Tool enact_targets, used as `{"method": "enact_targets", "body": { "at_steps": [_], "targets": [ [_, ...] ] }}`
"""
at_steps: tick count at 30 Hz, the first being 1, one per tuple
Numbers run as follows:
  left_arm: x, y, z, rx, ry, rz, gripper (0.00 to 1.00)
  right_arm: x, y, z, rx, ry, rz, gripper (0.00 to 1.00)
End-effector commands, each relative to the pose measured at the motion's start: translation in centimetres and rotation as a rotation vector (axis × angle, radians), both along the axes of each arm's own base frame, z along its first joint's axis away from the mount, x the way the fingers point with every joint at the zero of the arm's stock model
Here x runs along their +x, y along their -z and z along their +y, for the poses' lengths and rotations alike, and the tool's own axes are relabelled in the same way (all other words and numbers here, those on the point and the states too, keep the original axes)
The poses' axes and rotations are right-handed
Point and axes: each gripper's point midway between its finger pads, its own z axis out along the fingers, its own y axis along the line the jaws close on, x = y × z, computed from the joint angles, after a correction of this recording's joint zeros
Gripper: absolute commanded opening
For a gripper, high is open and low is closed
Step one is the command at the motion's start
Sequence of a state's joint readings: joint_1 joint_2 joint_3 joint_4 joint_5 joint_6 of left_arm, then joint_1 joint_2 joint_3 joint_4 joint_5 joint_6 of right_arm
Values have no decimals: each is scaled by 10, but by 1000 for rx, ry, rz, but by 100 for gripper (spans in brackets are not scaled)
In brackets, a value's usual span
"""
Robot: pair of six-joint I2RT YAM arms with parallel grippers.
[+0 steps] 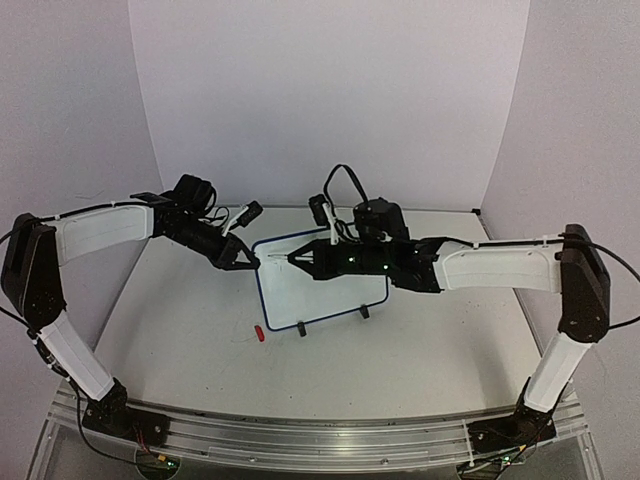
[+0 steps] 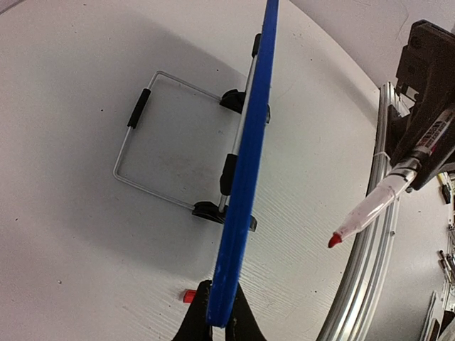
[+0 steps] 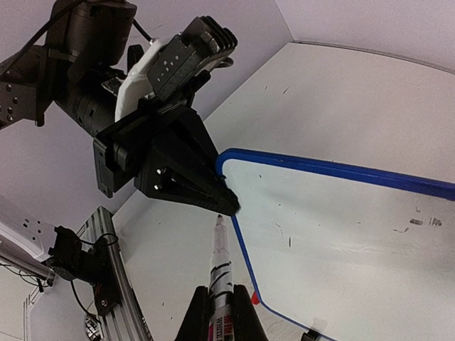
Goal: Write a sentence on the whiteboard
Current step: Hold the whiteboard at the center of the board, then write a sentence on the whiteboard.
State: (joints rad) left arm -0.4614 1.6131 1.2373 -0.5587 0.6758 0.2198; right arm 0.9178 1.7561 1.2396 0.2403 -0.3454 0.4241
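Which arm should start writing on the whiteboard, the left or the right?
The right. The right fingers hold the uncapped marker, its red tip pointing toward the whiteboard but not yet touching it. The left fingers are pinching the board's blue edge, probably steadying it, so they are not free.

White table [image 1: 200, 330]: whiteboard [image 1: 320, 285], perhaps red cap [image 1: 257, 333]

The whiteboard [image 1: 320, 285] stands on edge at the middle of the table [image 1: 420, 375], on two black feet [image 1: 301, 327], with a wire stand [image 2: 153, 138] behind it. It is small and white, with rounded corners and a thin blue frame [image 3: 334, 169]. Its face carries a few faint marks [image 3: 419, 224].
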Motion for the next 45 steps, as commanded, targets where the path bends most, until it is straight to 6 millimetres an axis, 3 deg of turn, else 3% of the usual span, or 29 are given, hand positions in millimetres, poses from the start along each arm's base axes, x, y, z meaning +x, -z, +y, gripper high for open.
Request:
{"method": "enact_targets", "body": {
  "at_steps": [1,16,36,45],
  "targets": [
    [10,-1,5,41,-19,-46,0,11,-19,15,56,23,-65,0],
    [9,0,6,45,-14,-47,0,23,-4,28,43,59,-65,0],
    [9,0,6,49,-14,-50,0,34,-10,-4,23,220,-97,0],
    [10,1,7,53,-16,-51,0,30,-10,-8,22,210,-102,0]
  ]
}}
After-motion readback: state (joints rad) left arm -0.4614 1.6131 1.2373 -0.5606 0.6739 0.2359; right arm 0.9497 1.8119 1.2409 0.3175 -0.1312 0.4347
